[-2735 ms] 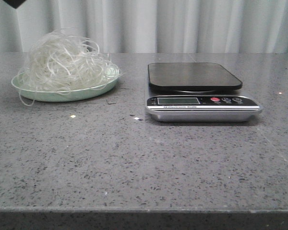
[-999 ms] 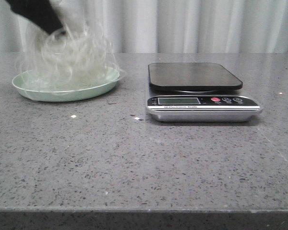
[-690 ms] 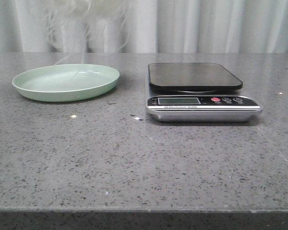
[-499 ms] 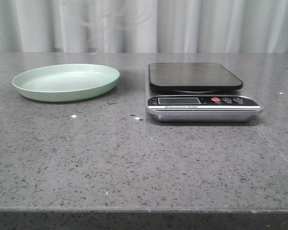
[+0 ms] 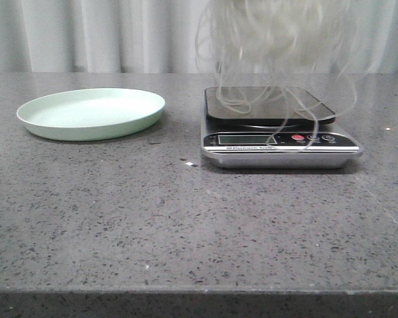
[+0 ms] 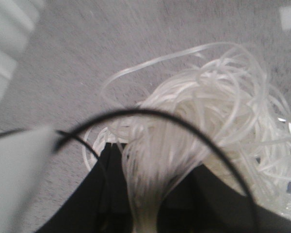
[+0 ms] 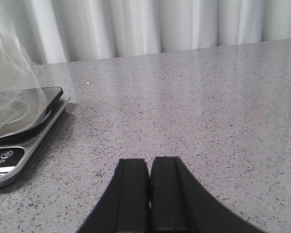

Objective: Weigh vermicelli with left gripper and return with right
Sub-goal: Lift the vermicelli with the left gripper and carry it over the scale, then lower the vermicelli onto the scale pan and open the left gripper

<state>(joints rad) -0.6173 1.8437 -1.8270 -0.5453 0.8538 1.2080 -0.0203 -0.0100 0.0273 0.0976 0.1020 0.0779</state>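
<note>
left hand (image 6: 145, 213) over scale (image 5: 278, 126), fingers around vermicelli (image 5: 278, 33)

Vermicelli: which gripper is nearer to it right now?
Left. The left gripper is shut on the vermicelli, holding the bundle above the scale. The right gripper is shut and empty, low over the table beside the scale, apart from the strands.

The vermicelli (image 5: 278, 40) has left the pale green plate (image 5: 91, 114) and now hangs from the left fingers (image 6: 111, 194) above the scale (image 5: 272, 122), strands trailing onto it.
</note>
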